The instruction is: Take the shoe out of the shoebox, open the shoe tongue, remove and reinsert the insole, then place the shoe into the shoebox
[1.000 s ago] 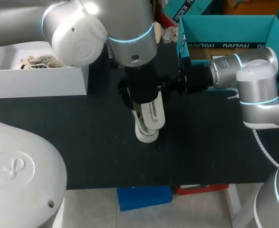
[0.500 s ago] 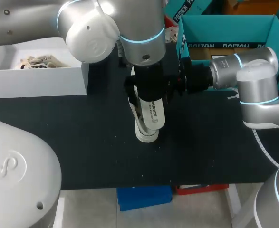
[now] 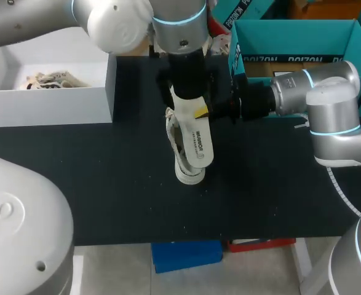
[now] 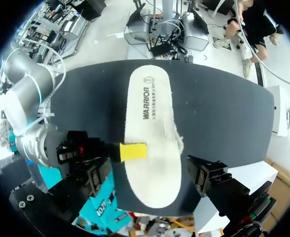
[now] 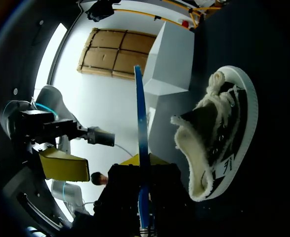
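On white insole (image 4: 154, 168), dark lettering (image 4: 146, 96)

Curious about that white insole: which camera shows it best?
The left wrist view: the insole faces it flat, nearly whole. The head view shows it tilted and partly hidden; the right wrist view shows only its thin edge.

**Black table, teal box, boxed shoe**

A black table (image 3: 106, 184) fills the middle of the head view, its dark top dotted with a few pale specks. A small white scrap (image 3: 301, 125) lies on it toward the right side. At the far right corner stands an open teal box (image 3: 291, 40), with print on its front wall and brown cardboard (image 3: 263, 69) showing inside. A shoe with pale laces (image 3: 48, 80) lies inside the white shoebox (image 3: 45, 107) at the far left.
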`<state>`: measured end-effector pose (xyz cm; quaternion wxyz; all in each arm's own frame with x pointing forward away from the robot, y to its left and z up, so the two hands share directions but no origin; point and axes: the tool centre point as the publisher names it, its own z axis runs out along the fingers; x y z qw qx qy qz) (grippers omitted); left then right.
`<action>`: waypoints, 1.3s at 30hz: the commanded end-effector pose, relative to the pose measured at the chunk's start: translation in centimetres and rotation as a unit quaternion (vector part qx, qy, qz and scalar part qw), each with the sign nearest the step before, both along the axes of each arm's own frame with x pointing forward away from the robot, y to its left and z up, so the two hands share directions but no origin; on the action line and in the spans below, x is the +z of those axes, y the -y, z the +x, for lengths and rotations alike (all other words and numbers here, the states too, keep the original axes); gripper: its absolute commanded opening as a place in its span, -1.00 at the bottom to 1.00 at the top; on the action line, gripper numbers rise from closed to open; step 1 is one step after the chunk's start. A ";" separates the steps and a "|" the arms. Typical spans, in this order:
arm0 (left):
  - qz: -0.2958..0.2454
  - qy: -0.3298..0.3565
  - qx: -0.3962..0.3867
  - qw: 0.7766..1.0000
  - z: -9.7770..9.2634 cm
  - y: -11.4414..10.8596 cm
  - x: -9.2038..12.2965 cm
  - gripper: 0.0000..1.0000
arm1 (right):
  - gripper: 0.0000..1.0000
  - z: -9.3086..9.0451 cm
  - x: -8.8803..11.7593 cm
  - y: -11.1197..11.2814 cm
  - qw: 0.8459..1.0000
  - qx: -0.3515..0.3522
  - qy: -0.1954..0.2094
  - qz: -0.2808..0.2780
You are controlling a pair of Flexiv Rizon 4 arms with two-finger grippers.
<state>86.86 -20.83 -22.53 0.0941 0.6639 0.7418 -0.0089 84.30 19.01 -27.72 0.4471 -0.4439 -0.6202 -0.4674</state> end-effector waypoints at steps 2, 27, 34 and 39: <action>-0.001 -0.007 0.000 1.000 3.3 -0.2 -0.4 1.00 | -1.00 0.1 0.0 -0.1 1.000 0.001 -0.001 -0.001; 0.007 0.014 0.022 1.000 2.5 -1.7 1.2 1.00 | -1.00 0.1 0.0 -0.1 1.000 0.001 -0.001 -0.001; 0.016 0.008 0.031 0.999 -1.9 -2.1 0.8 1.00 | -1.00 0.1 0.0 -0.1 1.000 0.001 -0.001 -0.001; 0.021 0.005 0.028 0.999 -5.0 -1.7 -0.1 1.00 | -1.00 0.1 0.0 -0.1 1.000 0.001 -0.001 -0.001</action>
